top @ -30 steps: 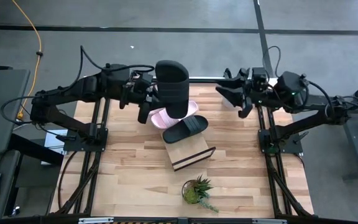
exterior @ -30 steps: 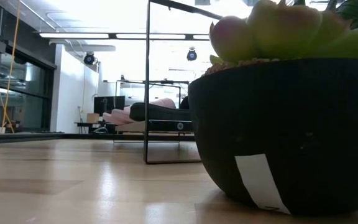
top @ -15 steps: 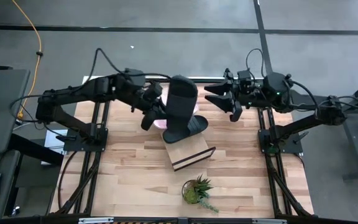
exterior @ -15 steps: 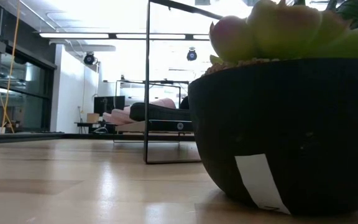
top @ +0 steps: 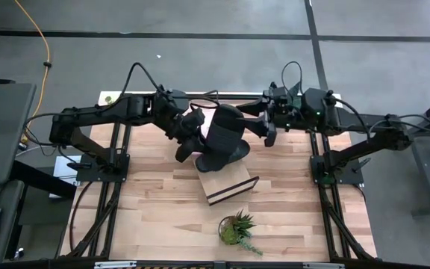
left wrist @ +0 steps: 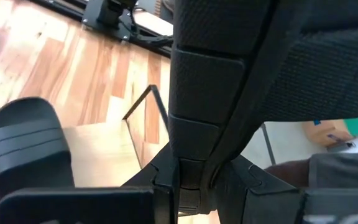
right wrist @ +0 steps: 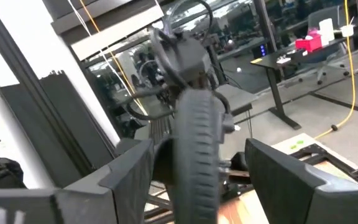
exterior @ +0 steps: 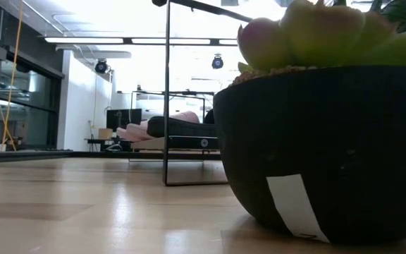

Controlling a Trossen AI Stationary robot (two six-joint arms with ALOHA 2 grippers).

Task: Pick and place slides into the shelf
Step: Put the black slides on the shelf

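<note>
A black slide [top: 224,134] is held clamped in the left gripper [top: 195,133] above the shelf [top: 228,181]. Flanked by the spread-open right gripper [top: 262,124], it could be knocked loose.

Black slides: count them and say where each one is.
2. One black slide is held up by the left gripper, with the open right gripper beside it. The other lies on the shelf. More may be hidden.
</note>
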